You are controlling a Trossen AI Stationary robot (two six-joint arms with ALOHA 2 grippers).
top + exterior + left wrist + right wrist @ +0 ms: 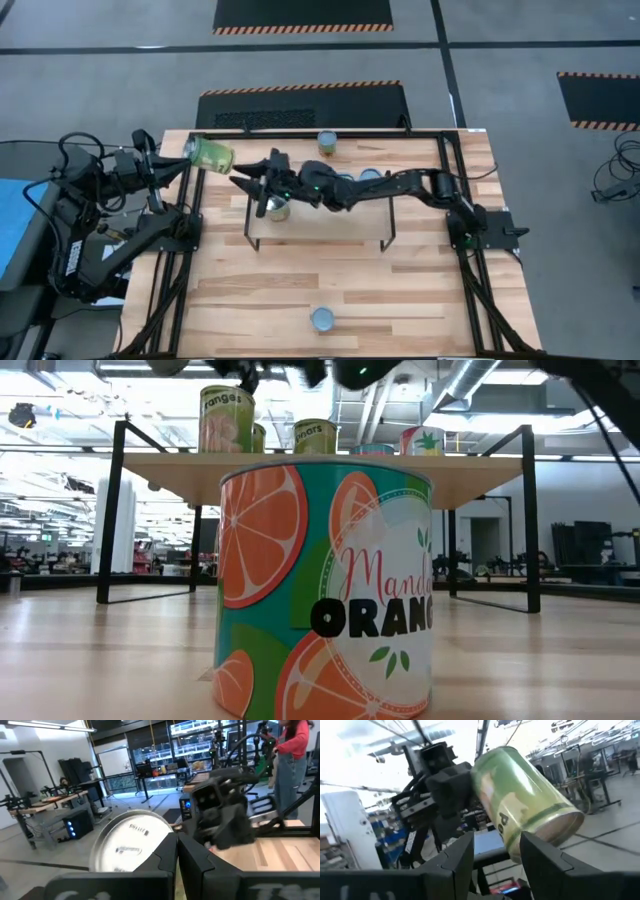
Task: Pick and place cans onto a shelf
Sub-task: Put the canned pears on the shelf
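Note:
A green-labelled can point(210, 153) is held in the air on its side above the table's far left corner. My left gripper point(185, 163) is shut on it. My right gripper point(245, 180) is open and reaches in from the table's right. Its fingertips are just by the near edge of the can's silvery free end point(562, 825). The light-wood shelf point(330, 225) on black wire legs carries several cans, among them a green one point(225, 420). One orange-patterned can point(325, 590) stands on the table by the near edge and also shows in the high view point(322, 319). My left gripper holds the green can by the end toward the table's left point(476, 780), coming level from the left. The can sticks out past the fingers on its side, a little tilted and clear of the table. The gripper's own body hides the exact place of contact. I cannot tell whether my right gripper touches the can; its fingertips are by the near edge of the free end.
The table's black frame point(440, 135) runs along the far edge and the sides. The arm bases stand at the table's left point(110, 240) and right point(480, 225). A person in red point(292, 750) stands in the room beyond the table.

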